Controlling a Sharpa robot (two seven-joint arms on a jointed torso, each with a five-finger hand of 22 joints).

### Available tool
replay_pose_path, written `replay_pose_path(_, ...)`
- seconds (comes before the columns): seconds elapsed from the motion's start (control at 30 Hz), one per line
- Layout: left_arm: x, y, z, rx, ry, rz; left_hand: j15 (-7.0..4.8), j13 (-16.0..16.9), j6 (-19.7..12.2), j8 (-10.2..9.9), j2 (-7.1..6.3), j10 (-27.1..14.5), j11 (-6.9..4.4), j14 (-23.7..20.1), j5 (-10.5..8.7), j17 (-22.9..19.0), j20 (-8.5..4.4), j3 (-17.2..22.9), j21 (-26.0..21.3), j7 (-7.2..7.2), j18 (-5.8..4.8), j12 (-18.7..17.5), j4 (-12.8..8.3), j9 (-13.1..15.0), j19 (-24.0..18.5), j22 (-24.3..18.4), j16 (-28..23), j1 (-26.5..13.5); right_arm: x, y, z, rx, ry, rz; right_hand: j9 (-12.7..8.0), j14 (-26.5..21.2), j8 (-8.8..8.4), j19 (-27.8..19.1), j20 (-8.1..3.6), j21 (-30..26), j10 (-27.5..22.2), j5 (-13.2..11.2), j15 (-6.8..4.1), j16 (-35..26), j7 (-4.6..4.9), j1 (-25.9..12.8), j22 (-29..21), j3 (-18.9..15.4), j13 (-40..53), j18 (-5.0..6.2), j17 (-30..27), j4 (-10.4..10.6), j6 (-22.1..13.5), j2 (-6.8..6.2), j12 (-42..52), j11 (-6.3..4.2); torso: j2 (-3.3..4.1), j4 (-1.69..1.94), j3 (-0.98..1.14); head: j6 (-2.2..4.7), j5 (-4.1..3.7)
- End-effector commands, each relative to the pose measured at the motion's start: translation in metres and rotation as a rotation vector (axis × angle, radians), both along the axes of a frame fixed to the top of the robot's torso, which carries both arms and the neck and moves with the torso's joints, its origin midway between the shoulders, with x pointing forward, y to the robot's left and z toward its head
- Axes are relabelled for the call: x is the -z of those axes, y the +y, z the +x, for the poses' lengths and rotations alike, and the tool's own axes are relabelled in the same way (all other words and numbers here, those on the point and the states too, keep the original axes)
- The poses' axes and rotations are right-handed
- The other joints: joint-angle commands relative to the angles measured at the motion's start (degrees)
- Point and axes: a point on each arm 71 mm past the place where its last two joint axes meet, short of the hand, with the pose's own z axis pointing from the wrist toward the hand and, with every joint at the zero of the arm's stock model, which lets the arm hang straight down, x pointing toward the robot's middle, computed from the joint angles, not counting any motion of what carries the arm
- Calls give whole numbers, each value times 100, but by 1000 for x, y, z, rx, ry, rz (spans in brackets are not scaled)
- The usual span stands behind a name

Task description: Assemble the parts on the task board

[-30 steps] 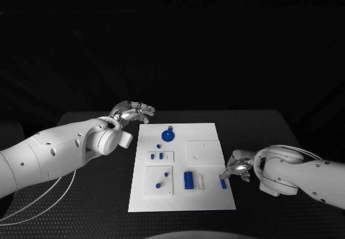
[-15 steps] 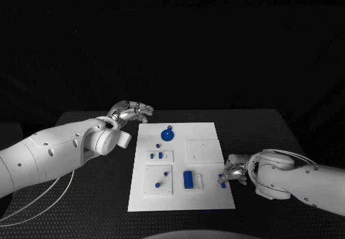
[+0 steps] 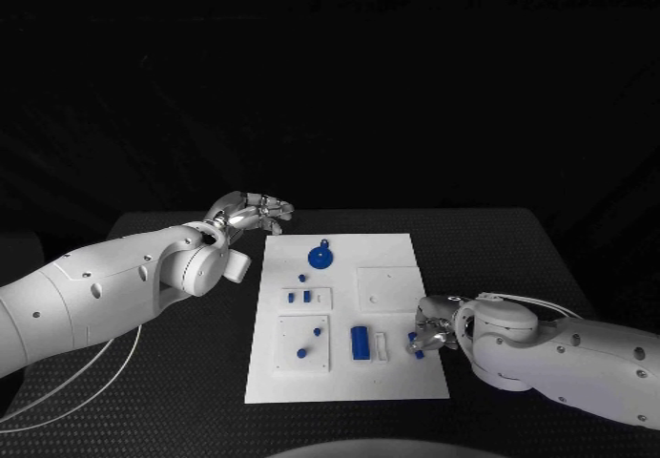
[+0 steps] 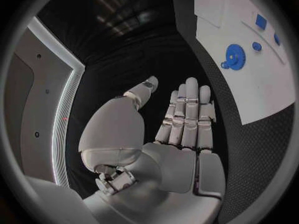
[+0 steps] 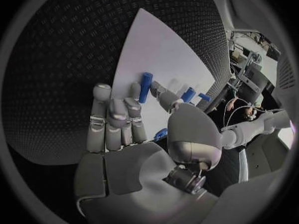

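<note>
Right hand (image 3: 435, 332) of mine pinches a small blue part (image 5: 145, 86) over the task board (image 3: 392, 250); left hand (image 3: 256, 211) idle, fingers loosely spread.

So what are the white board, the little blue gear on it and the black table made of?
The flat white task board looks like matte plastic: even, no glare. The round blue toothed gear seems moulded or printed plastic, uniformly coloured. The black table top shows a regular dimpled texture, probably rubber or foam matting, though the pictures cannot settle that.
</note>
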Motion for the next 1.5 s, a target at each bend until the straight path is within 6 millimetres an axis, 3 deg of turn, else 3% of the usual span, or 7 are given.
replay_pose_path(0.03, -1, -2, -1, 16, 0, -11, 37, -8, -46, 21, -1, -25, 11, -6, -28, 6, -16, 6, -21, -3, 74, 28, 34, -8, 25, 8, -39, -57, 11, 7, -6, -63, -20, -59, -1649, 16, -98, -14, -5, 15, -5, -31, -43, -16, 37, 46, 103, 43, 7, 71, 9, -56, -8, 82, 3, -43, 0, -1, 1, 0, 11)
replay_pose_path(0.3, -1, -4, -1, 19, 3, -12, 37, -10, -49, 21, 3, -26, 11, -6, -28, 8, -16, 5, -23, -2, 74, 29, 40, -9, 26, 11, -40, -60, 14, 14, -7, -75, -10, -45, -1639, 17, -110, -27, 10, 9, 5, -31, -39, -28, 37, 267, 98, 382, 3, 71, 7, -147, 4, 265, -14, -43, 0, 2, -1, 1, 29)
replay_pose_path(0.53, -1, -3, -1, 19, 4, -11, 37, -11, -53, 20, 9, -26, 11, -6, -28, 10, -16, 5, -25, -1, 73, 30, 47, -11, 26, 13, -41, -64, 17, 8, -11, 69, 93, 107, -1640, 26, -133, -35, 59, 13, 19, -23, -24, -45, 48, 296, 102, 823, -1, 71, 1, -149, 29, 408, -32, -31, 1, -7, 1, 8, 63)
replay_pose_path(0.97, 0, -3, -1, 20, 6, -10, 37, -12, -55, 21, 11, -26, 10, -7, -27, 14, -16, 4, -27, 0, 74, 32, 52, -12, 26, 16, -43, -63, 4, 18, -14, 283, 177, 399, -1654, 37, -158, -11, 58, 43, 24, -19, -34, -53, 43, -60, 104, 775, 10, 71, 2, -135, 68, 351, -35, -37, 2, -10, 9, -2, 62)
replay_pose_path(1.5, 0, -4, -2, 25, 10, -11, 36, -14, -57, 22, 11, -25, 9, -8, -27, 18, -17, 2, -31, 0, 74, 36, 59, -13, 25, 21, -46, -63, 5, 24, -13, 289, 199, 410, -1666, 38, -172, -7, 49, 42, 23, -13, -39, -59, 39, -158, 99, 744, 14, 71, 3, -132, 76, 344, -38, -41, 1, -1, 0, -37, 89)
